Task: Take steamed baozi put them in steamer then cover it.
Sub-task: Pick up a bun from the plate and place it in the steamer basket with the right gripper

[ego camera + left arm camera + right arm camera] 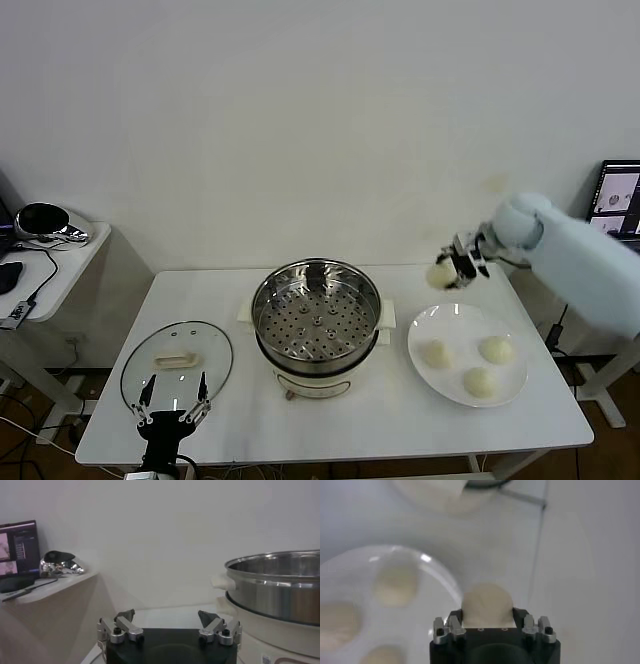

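My right gripper [447, 271] is shut on one cream-white baozi [440, 274] and holds it in the air above the table's far right, behind the white plate [432, 323]; the bun fills the jaws in the right wrist view [487, 605]. Three more baozi [480, 381] lie on the plate. The steel steamer [270, 300] stands at the table's centre on its white base, its perforated tray bare. The glass cover [215, 355] lies flat at the front left. My left gripper [174, 403] is open and empty just in front of the cover.
A side table [70, 265] with a shiny object and cables stands at the left. A screen [620, 195] stands at the far right. The white table's front edge [330, 455] runs just below my left gripper.
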You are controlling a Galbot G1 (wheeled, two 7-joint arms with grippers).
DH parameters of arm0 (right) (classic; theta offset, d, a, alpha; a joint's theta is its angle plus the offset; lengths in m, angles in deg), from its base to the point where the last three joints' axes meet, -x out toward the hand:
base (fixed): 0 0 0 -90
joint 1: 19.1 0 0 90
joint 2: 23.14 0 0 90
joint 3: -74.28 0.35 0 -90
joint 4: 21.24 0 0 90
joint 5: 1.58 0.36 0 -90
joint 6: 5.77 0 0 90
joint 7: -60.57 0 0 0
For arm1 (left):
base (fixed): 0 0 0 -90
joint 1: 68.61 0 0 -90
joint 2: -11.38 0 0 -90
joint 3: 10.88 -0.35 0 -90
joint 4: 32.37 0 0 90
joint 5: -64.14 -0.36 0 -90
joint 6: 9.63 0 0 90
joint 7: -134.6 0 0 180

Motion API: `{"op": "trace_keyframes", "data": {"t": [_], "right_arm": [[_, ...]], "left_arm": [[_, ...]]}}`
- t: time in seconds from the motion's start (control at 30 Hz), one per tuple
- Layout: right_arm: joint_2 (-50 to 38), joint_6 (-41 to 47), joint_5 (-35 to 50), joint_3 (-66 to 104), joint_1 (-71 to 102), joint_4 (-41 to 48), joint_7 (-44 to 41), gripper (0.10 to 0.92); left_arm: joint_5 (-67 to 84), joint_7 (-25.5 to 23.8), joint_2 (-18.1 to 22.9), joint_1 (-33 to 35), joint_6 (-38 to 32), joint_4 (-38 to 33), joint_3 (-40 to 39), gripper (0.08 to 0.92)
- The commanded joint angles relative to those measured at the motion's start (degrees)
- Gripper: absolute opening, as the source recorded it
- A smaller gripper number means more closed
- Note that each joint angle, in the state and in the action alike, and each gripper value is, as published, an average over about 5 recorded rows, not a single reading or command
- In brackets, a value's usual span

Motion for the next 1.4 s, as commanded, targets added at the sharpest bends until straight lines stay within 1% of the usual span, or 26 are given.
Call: {"op": "trace_keyframes", "data": {"t": [0.03, 0.33, 0.53, 0.7, 0.97, 1.27, 1.4], "right_arm": [[7.63, -3.86, 9.00, -10.53, -13.30, -2.63, 0.70, 0.619], [23.12, -11.57, 7.99, -15.30, -11.62, 1.89, 3.57, 0.622], [28.68, -17.82, -1.19, -18.29, -8.26, 5.56, 4.14, 0.628], [30.05, -22.62, -8.22, -19.79, -5.28, 8.58, 5.20, 0.628], [30.19, -26.05, -13.76, -20.46, -2.87, 9.56, 6.88, 0.628], [31.77, -29.95, -20.87, -18.70, -0.72, 13.36, 9.84, 0.628], [31.94, -31.04, -23.25, -18.42, -0.09, 14.06, 10.50, 0.652]], "left_arm": [[0.06, -0.04, -0.10, 0.08, -0.19, -0.61, 0.17, 0.823], [0.08, -0.19, 0.21, -0.36, -0.20, -1.07, 1.28, 0.823], [0.07, -0.26, 0.71, -0.23, -0.32, -1.30, 2.07, 0.823], [0.16, -0.27, 0.87, -0.10, -0.30, -1.72, 2.62, 0.823], [0.44, -0.25, 1.11, -0.19, -0.35, -1.93, 3.03, 0.823], [0.47, -0.19, 1.38, 0.18, -0.74, -2.12, 3.19, 0.823], [0.57, -0.15, 1.35, 0.30, -0.89, -2.23, 3.24, 0.823]]}}
